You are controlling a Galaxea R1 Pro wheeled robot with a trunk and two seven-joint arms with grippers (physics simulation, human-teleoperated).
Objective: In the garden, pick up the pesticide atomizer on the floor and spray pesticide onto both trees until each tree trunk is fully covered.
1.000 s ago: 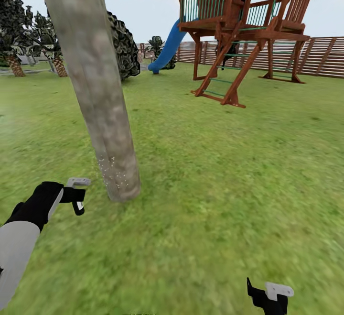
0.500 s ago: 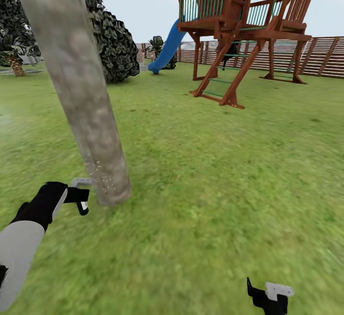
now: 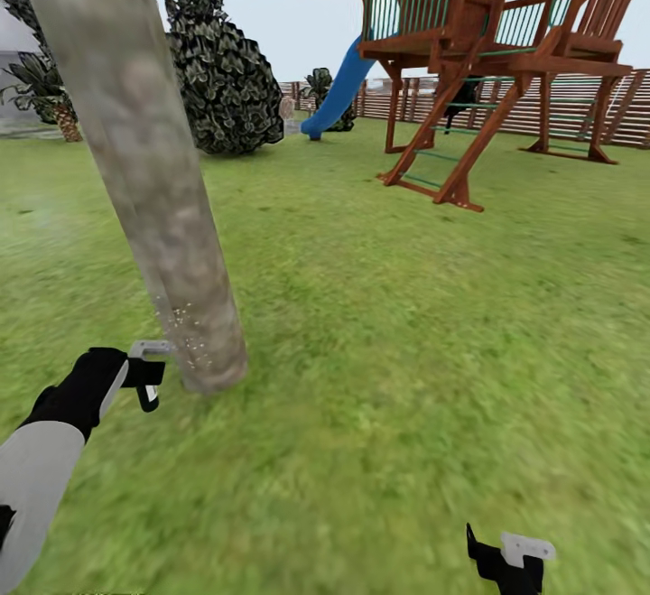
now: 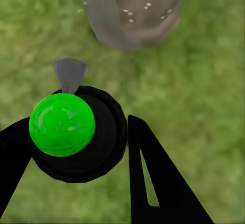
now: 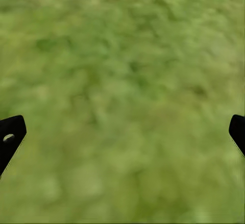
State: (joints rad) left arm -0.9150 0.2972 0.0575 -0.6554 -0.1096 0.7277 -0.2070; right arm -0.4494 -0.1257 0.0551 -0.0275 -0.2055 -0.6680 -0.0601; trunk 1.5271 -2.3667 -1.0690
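Observation:
One tree trunk (image 3: 158,189), thick and mottled grey-tan, leans up through the left of the head view, with white specks on its foot. Just beside that foot my left gripper (image 3: 147,376) is shut on the pesticide atomizer (image 3: 149,394). In the left wrist view the atomizer (image 4: 76,132) is a black round body with a green cap, held between the dark fingers (image 4: 153,178). Its grey nozzle points at the speckled trunk base (image 4: 132,15). My right gripper (image 3: 510,559) hangs low at the right. It is open over bare grass, fingertips (image 5: 10,137) wide apart.
A wooden play tower (image 3: 487,44) with a blue slide (image 3: 334,98) stands on the lawn ahead to the right. Behind it runs the slatted brown fence (image 3: 578,103). A bushy dark shrub (image 3: 221,80) and a short palm (image 3: 54,98) stand beyond the trunk.
The whole picture has shifted, so the camera has moved; the shrub now shows fully beside the trunk. My left gripper stays at the trunk's foot with the atomizer. The right gripper is unchanged.

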